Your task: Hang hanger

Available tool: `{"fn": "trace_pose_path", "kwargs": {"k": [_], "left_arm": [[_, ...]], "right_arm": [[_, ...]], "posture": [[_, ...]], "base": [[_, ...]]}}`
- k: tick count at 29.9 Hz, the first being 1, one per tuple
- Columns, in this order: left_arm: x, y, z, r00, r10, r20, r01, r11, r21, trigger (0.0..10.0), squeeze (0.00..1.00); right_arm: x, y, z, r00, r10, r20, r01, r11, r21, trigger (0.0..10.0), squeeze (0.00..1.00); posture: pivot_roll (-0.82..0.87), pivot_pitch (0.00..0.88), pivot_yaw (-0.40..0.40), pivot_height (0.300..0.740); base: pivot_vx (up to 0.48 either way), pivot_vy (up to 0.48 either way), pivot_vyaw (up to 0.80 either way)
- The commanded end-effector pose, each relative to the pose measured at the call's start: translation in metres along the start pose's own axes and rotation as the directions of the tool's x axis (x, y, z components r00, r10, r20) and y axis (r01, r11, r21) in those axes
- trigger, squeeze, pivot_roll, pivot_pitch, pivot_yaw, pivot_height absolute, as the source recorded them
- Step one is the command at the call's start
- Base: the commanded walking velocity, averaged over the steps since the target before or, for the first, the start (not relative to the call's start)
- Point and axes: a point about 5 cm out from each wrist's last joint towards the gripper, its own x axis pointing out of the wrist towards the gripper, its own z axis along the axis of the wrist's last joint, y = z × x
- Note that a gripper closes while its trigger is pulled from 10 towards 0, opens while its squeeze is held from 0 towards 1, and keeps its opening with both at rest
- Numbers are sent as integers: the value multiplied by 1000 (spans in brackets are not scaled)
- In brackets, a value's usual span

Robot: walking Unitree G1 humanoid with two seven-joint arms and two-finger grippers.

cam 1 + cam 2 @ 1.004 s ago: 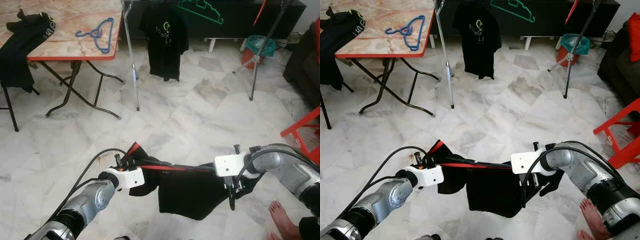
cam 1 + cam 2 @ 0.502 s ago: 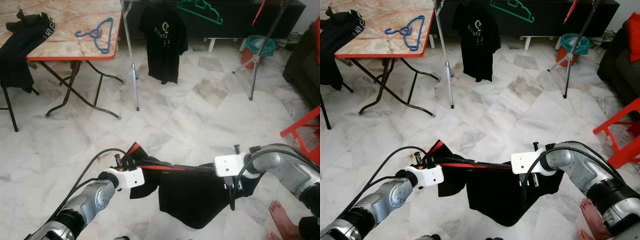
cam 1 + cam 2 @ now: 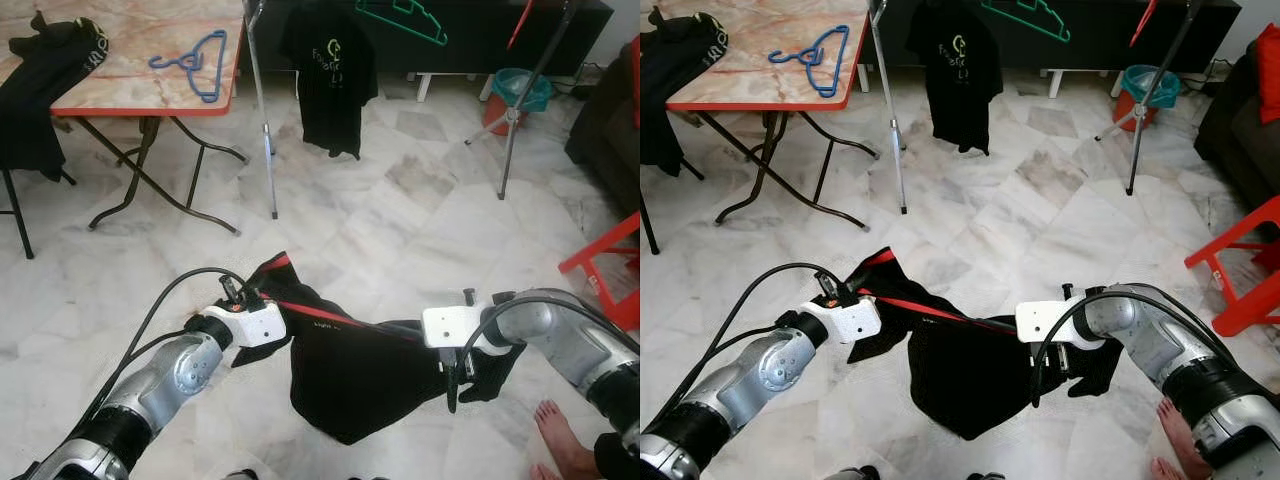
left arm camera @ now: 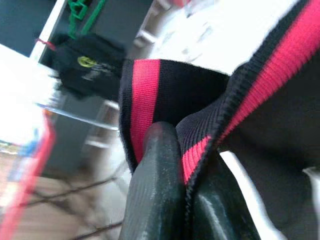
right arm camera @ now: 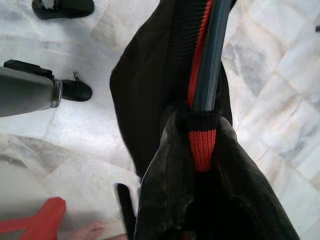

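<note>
1. Both pincers are seen closed on a black garment with red ribbed trim [image 3: 350,380], which is stretched between them above the pale marbled floor tiles [image 3: 400,230].
2. At the left gripper [image 3: 243,295] the red-striped edge of the cloth is pinched between the fingers [image 4: 155,190]; that end is held somewhat higher, so the trim runs as a taut slanting line toward the other arm.
3. At the right gripper [image 3: 452,385] the ribbed collar is clamped together with a grey-blue hanger bar [image 5: 212,55], which runs out from the fingers along the red trim; the hanger is judged to sit inside the garment.
4. Below the line between the pincers the body of the garment hangs loose, probably kept spread so that it stays on the hanger.
5. Well ahead of both pincers stands a metal clothes rack [image 3: 262,110], with a black printed T-shirt [image 3: 328,75] and a green wire hanger [image 3: 400,18] on it; the garment is judged not yet hung.
6. Ahead of the left gripper stands a folding table with a red-edged marble top [image 3: 150,100], on which a blue plastic hanger [image 3: 195,62] lies.
7. Near the right arm a person's bare foot [image 3: 562,440] is seen.
</note>
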Motion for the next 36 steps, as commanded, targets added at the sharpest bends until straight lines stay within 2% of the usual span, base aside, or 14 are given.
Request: {"fn": "trace_pose_path", "kwargs": {"k": [1, 2, 5, 6, 10, 13, 14, 20, 25, 30, 36], "left_arm": [[-15, 35, -18, 992, 103, -78, -116, 975, -189, 10000, 0], [-15, 35, -18, 992, 103, -78, -116, 975, -189, 10000, 0], [-11, 29, -1, 999, 40, 9, -36, 955, -295, 10000, 0], [-7, 24, 11, 998, -13, 63, 35, 932, -360, 10000, 0], [-5, 18, 24, 986, -93, 137, 144, 891, -430, 10000, 0], [-7, 15, 28, 973, -149, 175, 215, 861, -461, 10000, 0], [-9, 10, 30, 959, -206, 194, 276, 836, -475, 10000, 0], [-12, 0, 33, 934, -293, 205, 357, 798, -486, 10000, 0], [-8, -3, 22, 947, -302, 113, 319, 834, -449, 10000, 0], [0, 0, 15, 969, -246, 35, 237, 875, -422, 10000, 0], [0, -5, 16, 960, -276, 55, 271, 857, -438, 10000, 0]], "right_arm": [[0, 32, -55, 969, 127, -214, -84, 976, 199, 0, 0], [0, 32, -55, 969, 127, -214, -84, 976, 199, 0, 0], [9, 33, -42, 980, 152, -127, -122, 968, 219, 0, 0], [14, 34, -36, 982, 165, -98, -141, 967, 210, 0, 0], [19, 31, -20, 982, 185, 23, -186, 959, 215, 0, 0], [20, 30, -16, 978, 202, 51, -208, 958, 199, 0, 0], [21, 29, -15, 975, 215, 55, -222, 957, 189, 0, 0], [20, 25, -2, 960, 227, 162, -255, 951, 175, 0, 0], [20, 29, 4, 937, 280, 210, -315, 936, 154, 0, 0], [19, 31, 1, 933, 312, 178, -333, 938, 101, 0, 0], [15, 33, 3, 912, 356, 206, -376, 924, 66, 0, 0]], "posture": [[6, 145, -56, 740], [6, 145, -56, 740], [8, 144, -54, 740], [8, 144, -54, 740], [13, 141, -54, 740], [16, 141, -55, 740], [19, 138, -53, 740], [25, 138, -52, 740], [26, 135, -49, 740], [27, 125, -46, 740], [25, 122, -45, 740]], "base": [[0, 0, 0], [0, 0, 0], [0, 0, 0], [0, 0, 0], [0, 0, 0], [0, 0, 0], [0, 0, 0], [0, 0, 0], [0, 0, 0], [0, 0, 0], [0, 0, 0]]}}
